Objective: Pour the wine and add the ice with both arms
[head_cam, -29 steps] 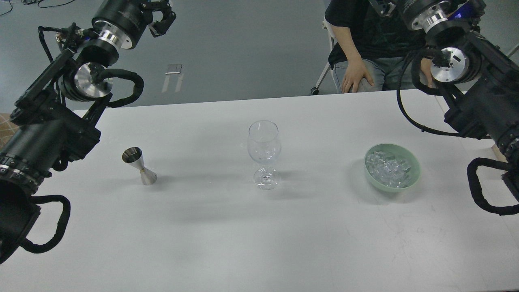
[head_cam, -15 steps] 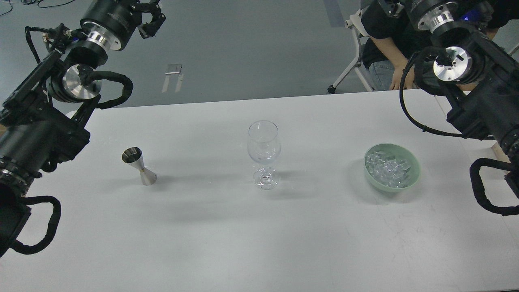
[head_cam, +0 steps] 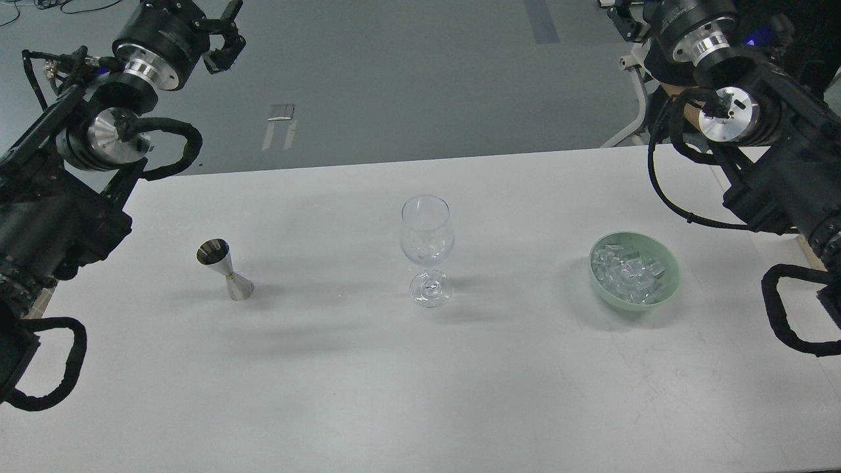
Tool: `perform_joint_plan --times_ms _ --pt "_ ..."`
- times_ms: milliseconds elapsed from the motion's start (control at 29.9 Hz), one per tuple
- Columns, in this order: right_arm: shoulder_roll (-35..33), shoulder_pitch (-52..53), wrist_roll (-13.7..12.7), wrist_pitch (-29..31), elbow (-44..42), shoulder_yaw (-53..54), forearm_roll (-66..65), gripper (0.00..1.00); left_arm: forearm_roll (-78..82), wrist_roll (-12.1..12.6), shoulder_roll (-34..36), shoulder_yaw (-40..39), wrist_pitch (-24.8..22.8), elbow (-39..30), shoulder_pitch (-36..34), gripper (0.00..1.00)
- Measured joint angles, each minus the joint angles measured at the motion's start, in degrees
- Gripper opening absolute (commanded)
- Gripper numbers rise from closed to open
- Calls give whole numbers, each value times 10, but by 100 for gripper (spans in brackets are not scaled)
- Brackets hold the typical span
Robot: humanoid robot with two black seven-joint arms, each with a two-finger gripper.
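Apparently unmarked — jigger (head_cam: 225,270), glass (head_cam: 427,248), bowl (head_cam: 635,270) of ice (head_cam: 627,270).

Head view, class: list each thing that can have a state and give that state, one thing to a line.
Jigger: upright on the table, untouched; contents cannot be told.
Wine glass: upright, mid-table, looks empty.
Green bowl: upright, holding a heap of ice.
Left gripper: raised beyond the table, fingers apart, holding nothing.
Right gripper: raised at the top edge, mostly cut off; cannot tell.
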Motion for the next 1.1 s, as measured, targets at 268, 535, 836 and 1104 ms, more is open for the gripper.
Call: perform_joint_plan --times_ms 268,535,836,1104 --pt "1 -4 1 -7 2 1 1 100 -5 -6 -2 -8 13 -6 4 98" --pt "6 -5 6 -6 5 2 2 100 -8 -8 -1 -12 21 -31 7 98" --pt "3 -6 15 -9 8 3 2 100 -9 -8 3 -15 36 -52 9 98" --pt "2 -6 16 -12 9 2 3 100 -8 -29 5 -20 49 -58 12 99"
